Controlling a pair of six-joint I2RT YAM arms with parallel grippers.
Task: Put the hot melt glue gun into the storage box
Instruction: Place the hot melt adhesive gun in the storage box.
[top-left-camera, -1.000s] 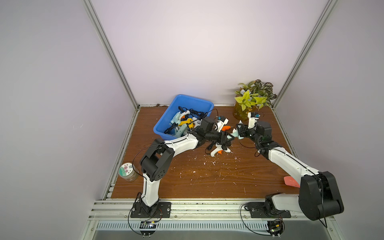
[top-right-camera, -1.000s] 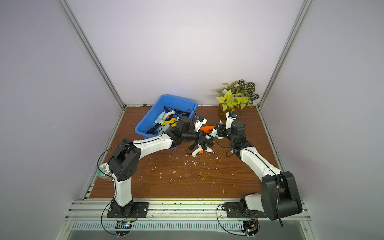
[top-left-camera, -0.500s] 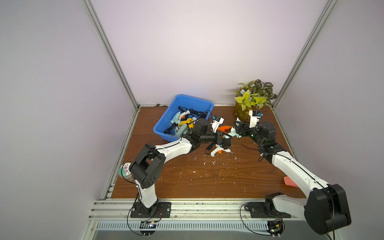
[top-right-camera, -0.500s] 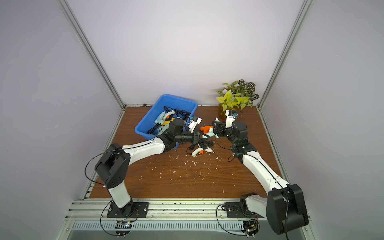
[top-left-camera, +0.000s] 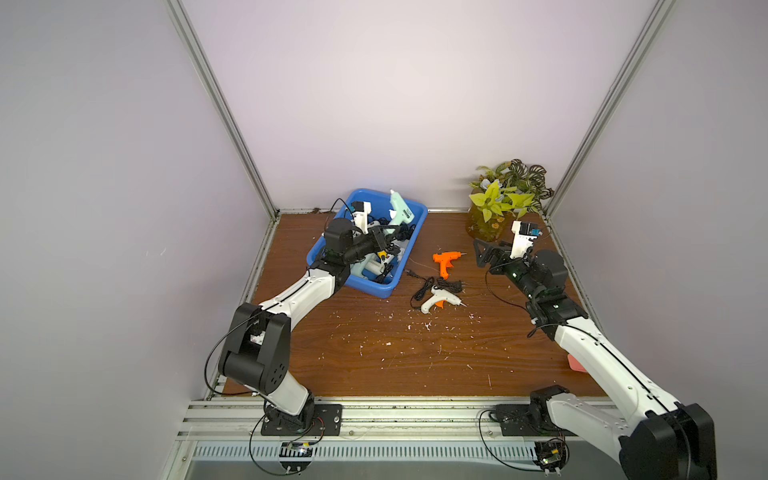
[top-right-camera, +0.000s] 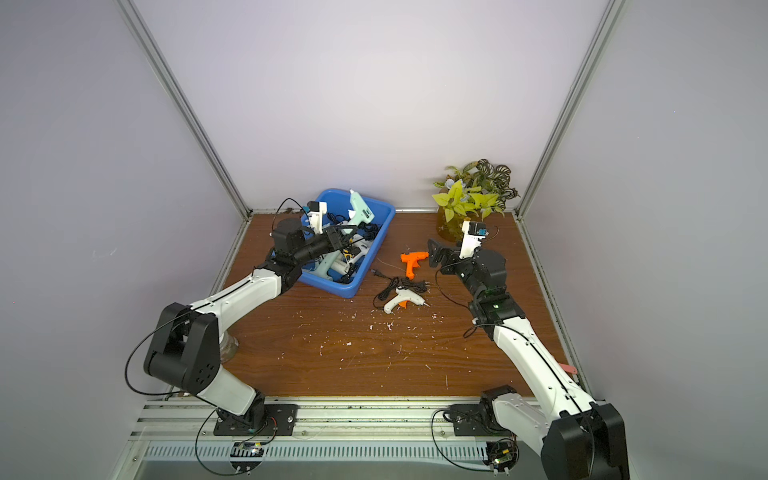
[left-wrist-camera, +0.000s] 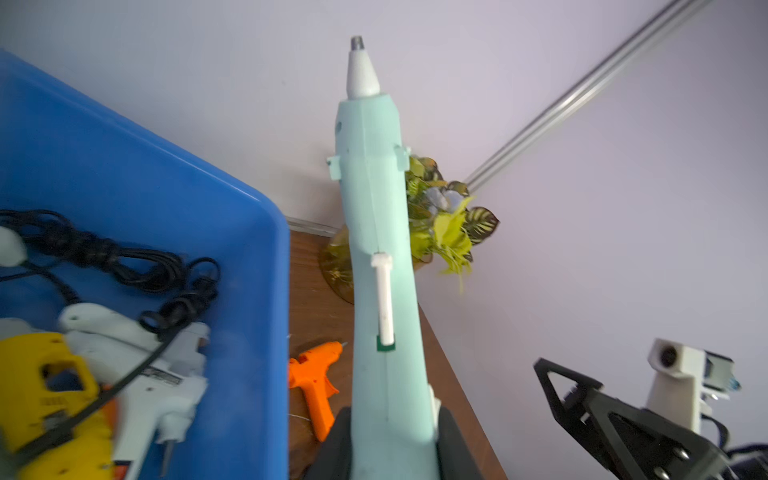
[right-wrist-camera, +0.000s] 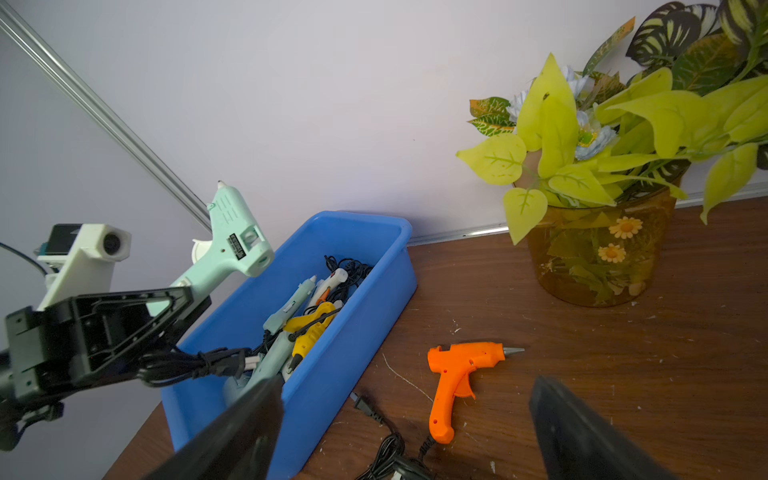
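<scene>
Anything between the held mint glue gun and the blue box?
Nothing visible. The left gripper holds the mint glue gun raised over the open storage box; only other glue guns and cords inside lie below.

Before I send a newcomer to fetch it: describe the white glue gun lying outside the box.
Start at the blue storage box. On the table beside it lie two guns. Yours is the white glue gun, orange-triggered, nearer the front than the orange glue gun.

A robotics lab cell is showing. Aluminium posts and blank panels are enclosing a bench edged by two bolted-down robot arms.
</scene>
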